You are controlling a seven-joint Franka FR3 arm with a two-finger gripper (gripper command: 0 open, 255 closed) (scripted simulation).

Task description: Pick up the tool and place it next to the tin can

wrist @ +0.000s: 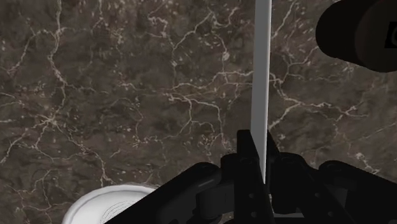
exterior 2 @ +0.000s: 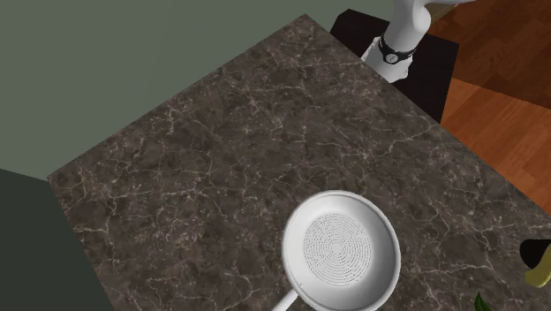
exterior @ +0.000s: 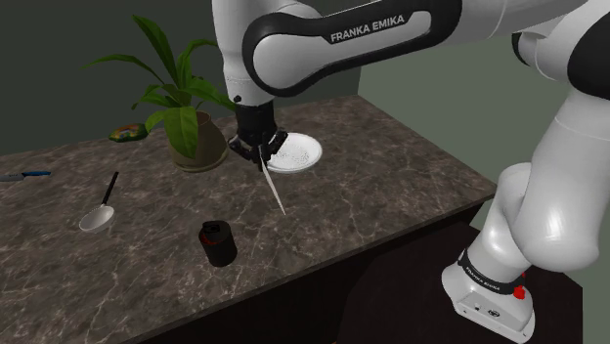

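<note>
Dark, veined stone makes up the worktop (exterior: 391, 166), which runs along a grey-green wall. On it we see a potted plant (exterior: 181, 117), a white round pan (exterior 2: 340, 252) and a small ladle (exterior: 98, 215).

The tool (exterior: 259, 154) hangs above the worktop, just beside the pan. It is pressed together on one end of the thin white blade (exterior: 276, 193), which is the thing we have to move. In the wrist view the tool (wrist: 259, 167) pinches the blade (wrist: 261, 76) edge-on between its fingers. The rest of the blade reaches out over bare stone towards the black can (wrist: 359, 35). In the shoulder view the can (exterior: 218, 242) sits nearer the front edge, a little apart from the blade's free tip.

We judge the pick to be done and the carry and set-down to remain. The main risks come from the blade:
- **Pivoting:** it is long and held only at one end, so a quick swing could turn it in the grip or let it slide out.
- **Tip strike:** the tip hangs lowest, so it could hit the stone first on a steep descent and lever the blade loose.
- **Hitting the can:** a path that sweeps too close could nudge or tip the can.

On the arm's upper link (exterior: 376, 31) we read FRANKA EMIKA in white. The can carries a pale mark that we cannot read.
</note>
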